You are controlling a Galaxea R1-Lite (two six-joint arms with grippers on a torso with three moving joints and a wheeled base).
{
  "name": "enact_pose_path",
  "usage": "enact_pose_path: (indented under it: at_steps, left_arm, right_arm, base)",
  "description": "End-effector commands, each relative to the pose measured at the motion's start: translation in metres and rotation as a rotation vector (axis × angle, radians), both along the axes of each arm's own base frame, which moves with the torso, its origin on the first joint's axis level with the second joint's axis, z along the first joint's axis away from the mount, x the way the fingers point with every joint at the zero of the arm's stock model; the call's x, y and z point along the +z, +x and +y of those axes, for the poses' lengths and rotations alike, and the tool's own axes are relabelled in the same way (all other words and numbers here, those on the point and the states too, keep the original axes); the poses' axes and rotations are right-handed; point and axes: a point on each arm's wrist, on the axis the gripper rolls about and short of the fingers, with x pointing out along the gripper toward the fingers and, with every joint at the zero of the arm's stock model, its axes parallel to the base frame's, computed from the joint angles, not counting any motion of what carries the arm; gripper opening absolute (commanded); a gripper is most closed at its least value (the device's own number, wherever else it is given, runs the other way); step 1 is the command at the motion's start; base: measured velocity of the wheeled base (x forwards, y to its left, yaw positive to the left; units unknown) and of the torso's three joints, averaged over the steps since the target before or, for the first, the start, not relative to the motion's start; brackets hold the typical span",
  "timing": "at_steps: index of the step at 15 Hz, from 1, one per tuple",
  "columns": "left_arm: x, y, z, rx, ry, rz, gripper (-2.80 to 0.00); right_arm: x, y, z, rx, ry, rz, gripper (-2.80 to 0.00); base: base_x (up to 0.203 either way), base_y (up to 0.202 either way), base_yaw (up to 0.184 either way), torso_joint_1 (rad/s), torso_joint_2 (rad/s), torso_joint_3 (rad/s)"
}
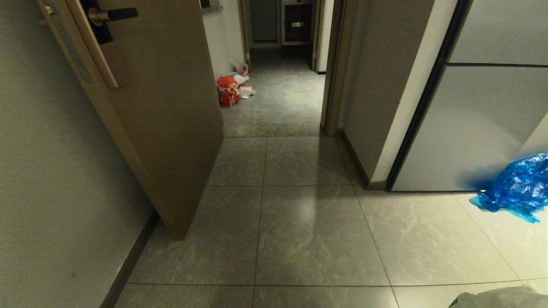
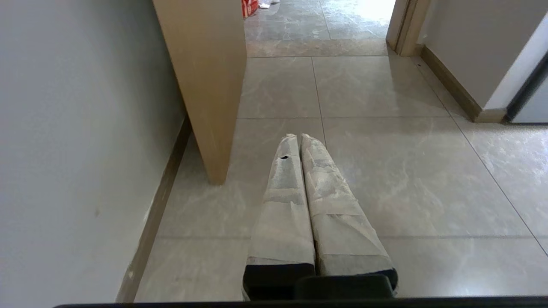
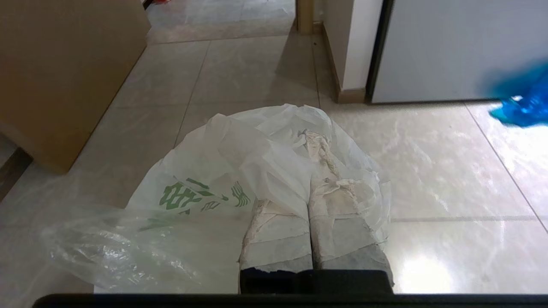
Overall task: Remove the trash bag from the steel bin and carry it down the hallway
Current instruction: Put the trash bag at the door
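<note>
The trash bag (image 3: 222, 158), thin translucent white plastic with green printing, hangs crumpled over my right gripper (image 3: 303, 141). That gripper is shut on a fold of it, and the plastic drapes over both taped fingers. A pale corner of the trash bag (image 1: 501, 299) shows at the bottom right of the head view. My left gripper (image 2: 299, 137) is shut and holds nothing, hovering over the floor tiles near the door's edge. The hallway (image 1: 282, 98) runs ahead through the doorway, over grey marbled tiles. The steel bin is out of view.
An open brown door (image 1: 171, 107) stands on the left against the wall. Orange-red bags (image 1: 229, 90) lie by the hallway's left wall. A blue plastic bag (image 1: 518, 186) rests on the floor at the right, before a grey panel (image 1: 479, 119). A brown door frame (image 1: 332, 85) edges the passage.
</note>
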Motion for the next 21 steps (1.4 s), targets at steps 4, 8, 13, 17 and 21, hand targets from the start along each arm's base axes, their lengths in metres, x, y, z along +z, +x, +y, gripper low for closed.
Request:
enact_pose_path:
  at_steps: [4, 8, 13, 17, 21]
  left_arm:
    - [-0.0004, 0.0002, 0.0000, 0.001, 0.000, 0.002, -2.80]
    - [-0.0004, 0.0002, 0.0000, 0.001, 0.000, 0.002, -2.80]
    - [-0.0002, 0.0001, 0.0000, 0.001, 0.000, 0.002, -2.80]
    - [-0.0004, 0.0002, 0.0000, 0.000, 0.001, 0.002, -2.80]
    - [-0.0004, 0.0002, 0.0000, 0.000, 0.001, 0.002, -2.80]
  right_arm:
    - [-0.0002, 0.0002, 0.0000, 0.002, 0.001, 0.003, -2.80]
    - [0.0000, 0.0001, 0.0000, 0.000, 0.001, 0.002, -2.80]
    - [-0.0003, 0.0001, 0.0000, 0.002, 0.001, 0.001, -2.80]
    - [-0.0003, 0.0001, 0.0000, 0.000, 0.001, 0.002, -2.80]
    - [-0.0002, 0.0000, 0.0000, 0.000, 0.001, 0.001, -2.80]
  base:
    - [0.193, 0.000, 0.000, 0.004, 0.00, 0.003]
    - [0.193, 0.000, 0.000, 0.000, 0.00, 0.004]
    - [0.193, 0.000, 0.001, 0.002, 0.00, -0.001]
    - [0.193, 0.000, 0.000, 0.007, 0.00, 0.003]
    - [0.194, 0.000, 0.000, 0.004, 0.00, 0.001]
